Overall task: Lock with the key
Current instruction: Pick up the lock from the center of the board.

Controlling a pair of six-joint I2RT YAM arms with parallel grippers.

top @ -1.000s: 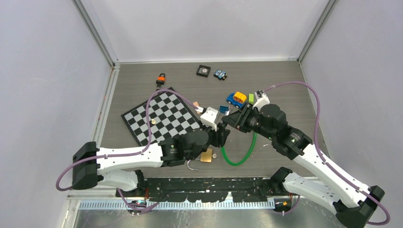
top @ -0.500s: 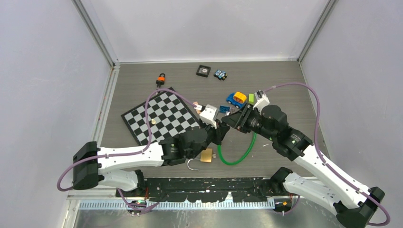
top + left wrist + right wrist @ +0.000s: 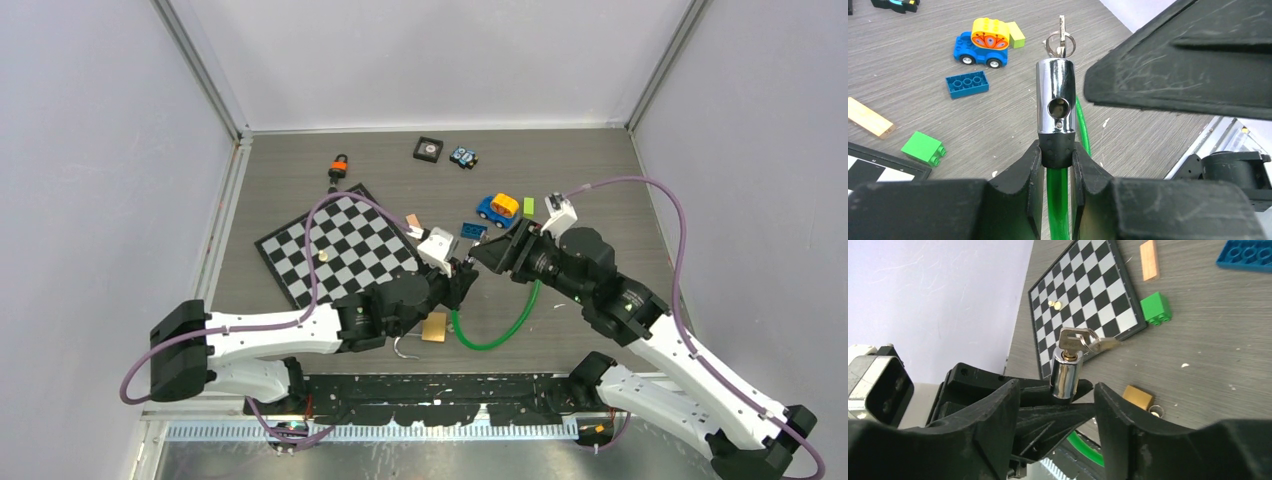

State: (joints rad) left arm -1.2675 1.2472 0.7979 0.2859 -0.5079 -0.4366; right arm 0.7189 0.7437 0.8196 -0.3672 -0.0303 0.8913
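Left pincer (image 3: pixel 1058 156) pinches the lock head (image 3: pixel 1056 97); right pincer (image 3: pixel 1058 387) is spread wide around the key (image 3: pixel 1071 338).
Your left fingers squeeze the black neck, and the shiny part sticks up past them. It is hard and smooth, so it could slip, and the green cable (image 3: pixel 495 335) under it bends easily. Take the small flat key by its wide end, between your right fingers. A second key (image 3: pixel 1104 343) hangs just beside it and may snag. The brass padlock (image 3: pixel 1138 396) and green block (image 3: pixel 1156 308) lie well apart, down on the table.

right gripper (image 3: pixel 1055 390) flanking lock (image 3: pixel 1055 100), toy car (image 3: pixel 980 45) beyond
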